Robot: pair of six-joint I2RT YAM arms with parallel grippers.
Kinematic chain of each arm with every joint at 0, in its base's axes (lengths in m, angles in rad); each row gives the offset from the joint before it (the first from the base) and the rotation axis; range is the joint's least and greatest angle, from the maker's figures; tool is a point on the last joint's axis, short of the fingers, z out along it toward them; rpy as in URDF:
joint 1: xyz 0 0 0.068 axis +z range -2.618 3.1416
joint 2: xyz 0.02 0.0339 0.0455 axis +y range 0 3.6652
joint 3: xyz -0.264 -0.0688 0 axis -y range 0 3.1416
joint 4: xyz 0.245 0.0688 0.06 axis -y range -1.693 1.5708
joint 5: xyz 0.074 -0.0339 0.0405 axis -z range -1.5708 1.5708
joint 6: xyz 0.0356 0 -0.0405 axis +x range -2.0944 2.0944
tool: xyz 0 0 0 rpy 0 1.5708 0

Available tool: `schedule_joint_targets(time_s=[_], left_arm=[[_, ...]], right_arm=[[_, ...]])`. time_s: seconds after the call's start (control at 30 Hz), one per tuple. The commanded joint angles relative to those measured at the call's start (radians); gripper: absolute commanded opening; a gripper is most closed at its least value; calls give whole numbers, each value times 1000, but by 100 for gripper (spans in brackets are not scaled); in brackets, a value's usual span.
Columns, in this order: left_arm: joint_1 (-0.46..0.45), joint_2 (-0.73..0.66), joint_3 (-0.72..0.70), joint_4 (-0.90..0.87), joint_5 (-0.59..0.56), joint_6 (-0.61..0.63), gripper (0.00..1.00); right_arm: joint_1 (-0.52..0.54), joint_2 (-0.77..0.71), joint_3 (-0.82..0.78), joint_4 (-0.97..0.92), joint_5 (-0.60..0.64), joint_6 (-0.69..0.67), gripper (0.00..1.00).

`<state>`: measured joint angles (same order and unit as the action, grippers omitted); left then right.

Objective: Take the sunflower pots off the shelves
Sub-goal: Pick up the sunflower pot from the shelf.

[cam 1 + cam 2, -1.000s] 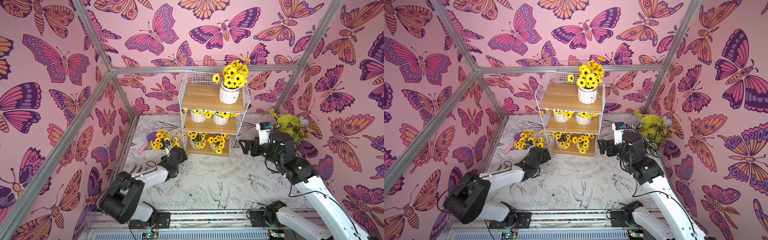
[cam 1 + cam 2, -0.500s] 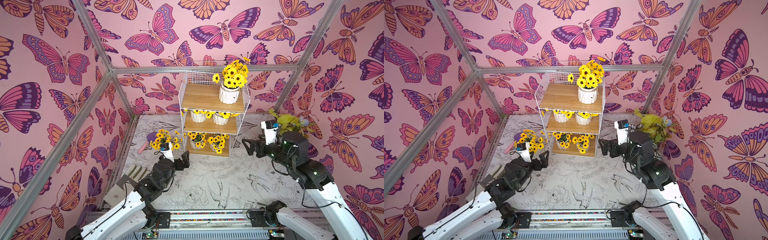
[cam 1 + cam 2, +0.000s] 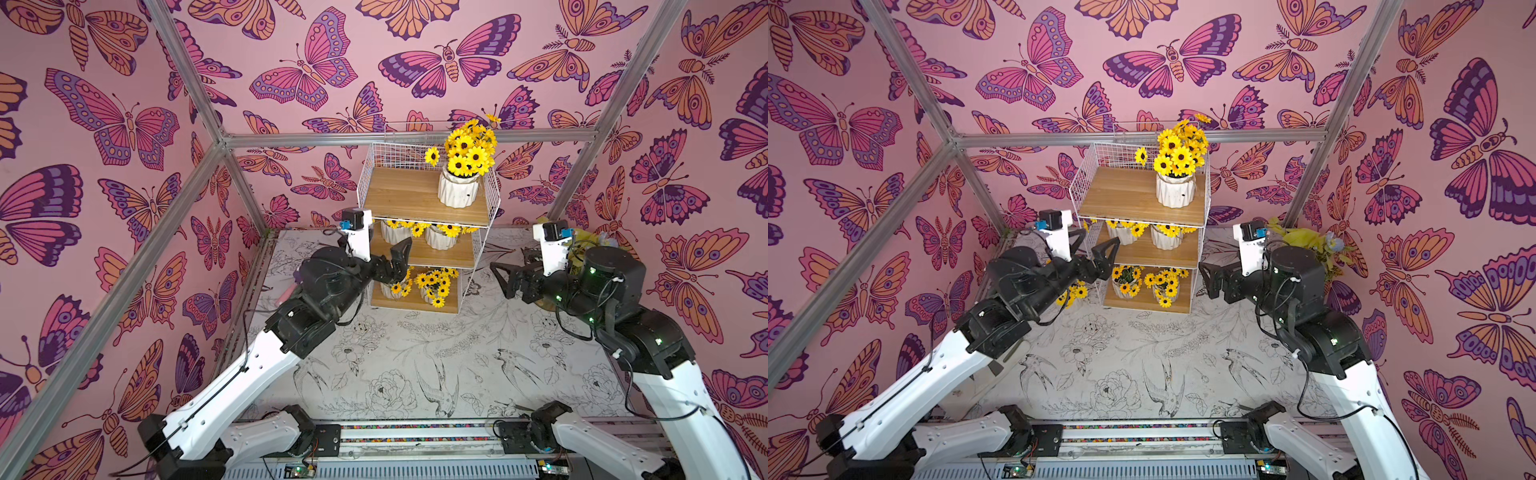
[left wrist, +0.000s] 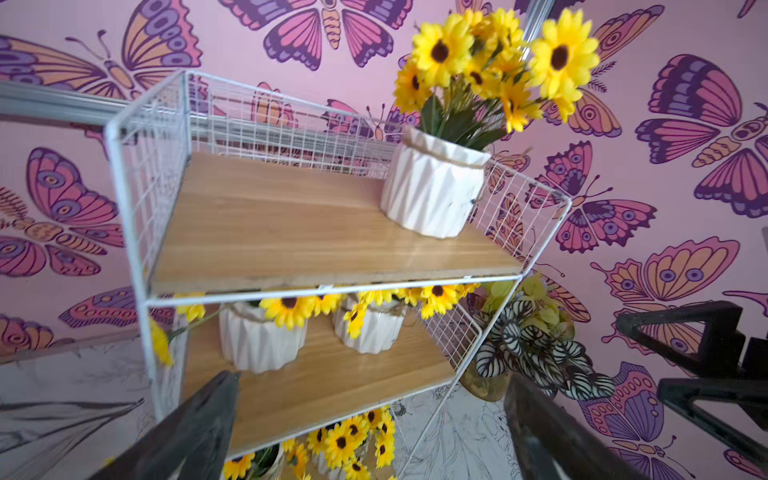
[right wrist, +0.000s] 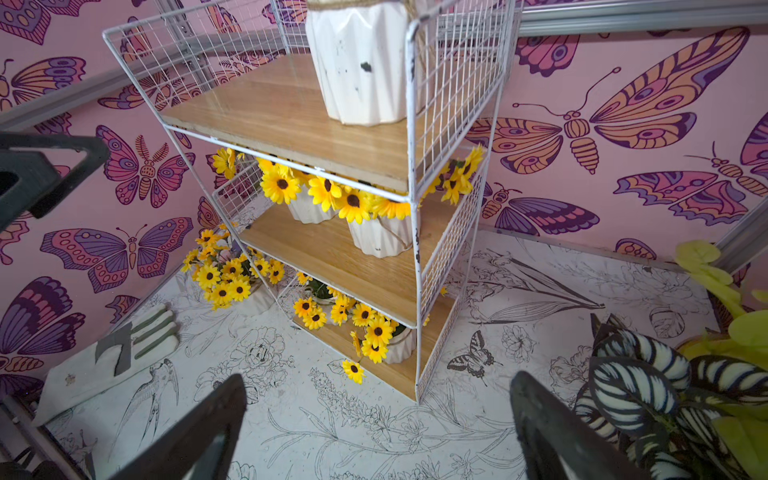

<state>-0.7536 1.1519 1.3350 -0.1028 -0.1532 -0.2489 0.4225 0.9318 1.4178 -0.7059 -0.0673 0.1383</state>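
Observation:
The shelves (image 3: 419, 195) (image 5: 291, 108) stand at the back middle of the table. One sunflower pot (image 3: 457, 191) (image 4: 432, 191) sits on the top board's right side. Two pots (image 4: 257, 340) (image 4: 370, 328) are on the middle board and two (image 3: 1125, 282) (image 3: 1165, 286) on the bottom board. Another pot (image 5: 232, 278) stands on the table left of the rack, half hidden by my left arm in the top views. My left gripper (image 3: 1092, 249) (image 4: 370, 380) hangs open and empty before the middle board's left end. My right gripper (image 3: 513, 270) (image 5: 380, 378) is open and empty, right of the rack.
A plant with striped black-and-white and lime leaves (image 5: 644, 374) (image 4: 532, 345) stands right of the shelves, close behind my right gripper. White-and-green gloves (image 5: 124, 345) lie on the table at the left. Aluminium frame posts (image 3: 199, 174) and pink walls close in the back and sides.
My left arm has risen from the table beside the pot left of the rack up to middle-board height. My right arm has lifted and shifted slightly to the right.

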Motion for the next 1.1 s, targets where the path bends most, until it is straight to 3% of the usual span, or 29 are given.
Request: schedule_joint_targets(time_s=[0.0, 0.27, 0.6, 0.77, 1.07], left_arm=[[-4, 71, 104, -21, 94, 62, 100], [-4, 307, 368, -78, 143, 128, 100], [15, 541, 567, -71, 182, 183, 100], [31, 616, 631, -65, 153, 197, 100], [65, 702, 687, -24, 208, 178, 100]], right_arm=[[8, 20, 50, -25, 29, -26, 99], [10, 71, 106, -18, 67, -22, 99], [12, 103, 116, 12, 84, -17, 99], [12, 113, 106, 23, 81, -15, 99], [12, 119, 71, 53, 75, -7, 99]])
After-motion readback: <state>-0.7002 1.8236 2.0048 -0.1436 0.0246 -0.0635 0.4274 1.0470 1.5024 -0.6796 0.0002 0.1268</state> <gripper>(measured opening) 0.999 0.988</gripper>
